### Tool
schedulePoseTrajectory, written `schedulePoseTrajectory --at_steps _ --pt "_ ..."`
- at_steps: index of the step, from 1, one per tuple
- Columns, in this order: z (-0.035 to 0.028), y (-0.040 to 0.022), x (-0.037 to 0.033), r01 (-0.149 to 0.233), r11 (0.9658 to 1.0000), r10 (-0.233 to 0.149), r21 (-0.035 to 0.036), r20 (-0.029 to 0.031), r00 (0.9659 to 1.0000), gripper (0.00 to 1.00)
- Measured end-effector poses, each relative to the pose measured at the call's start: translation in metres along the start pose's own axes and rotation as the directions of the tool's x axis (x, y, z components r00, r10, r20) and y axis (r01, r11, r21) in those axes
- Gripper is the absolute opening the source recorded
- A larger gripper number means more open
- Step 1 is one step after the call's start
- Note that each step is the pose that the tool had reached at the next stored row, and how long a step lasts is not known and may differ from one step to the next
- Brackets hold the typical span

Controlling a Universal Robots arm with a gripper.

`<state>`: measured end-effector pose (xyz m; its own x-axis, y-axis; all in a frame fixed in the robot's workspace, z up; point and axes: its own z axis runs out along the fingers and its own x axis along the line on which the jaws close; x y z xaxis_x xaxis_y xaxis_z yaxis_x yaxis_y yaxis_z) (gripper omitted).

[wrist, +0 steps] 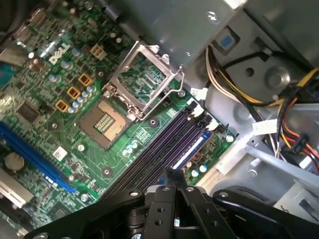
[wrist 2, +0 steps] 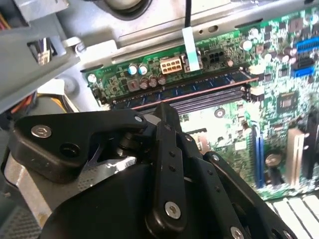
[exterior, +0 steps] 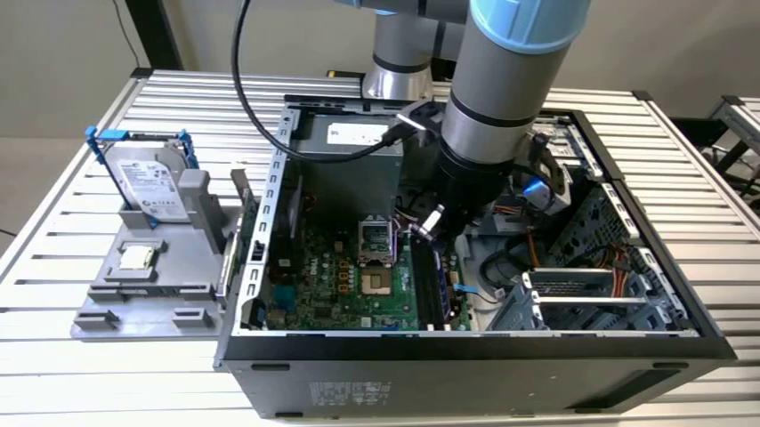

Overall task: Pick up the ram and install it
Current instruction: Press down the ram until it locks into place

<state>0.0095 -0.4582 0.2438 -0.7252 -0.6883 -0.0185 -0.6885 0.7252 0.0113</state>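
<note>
While our gripper (exterior: 430,224) hangs low inside the open computer case (exterior: 475,342), just above the memory slots (wrist: 172,142), it is shut and holds nothing. We see the ram (wrist 2: 194,85) seated in a slot on the green motherboard (exterior: 344,285); outside, a hard drive (exterior: 152,182) leans in a grey holder (exterior: 142,294) on the bench (exterior: 71,222)
</note>
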Motion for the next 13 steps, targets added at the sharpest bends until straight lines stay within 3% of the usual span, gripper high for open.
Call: schedulePoseTrajectory --at_steps 3,7,10,13 --pt "0.0000 0.0000 0.0000 0.054 0.9985 -0.054 -0.0008 -0.0007 0.9985 0.00" --pt "0.0001 0.0000 0.0000 0.126 0.9920 -0.126 -0.0021 -0.0011 0.9920 0.00" --pt "0.0000 0.0000 0.0000 0.177 0.9842 -0.177 -0.0030 -0.0017 0.9842 0.00" --pt "0.0000 0.0000 0.0000 0.231 0.9730 -0.231 -0.0039 -0.0025 0.9730 0.00"
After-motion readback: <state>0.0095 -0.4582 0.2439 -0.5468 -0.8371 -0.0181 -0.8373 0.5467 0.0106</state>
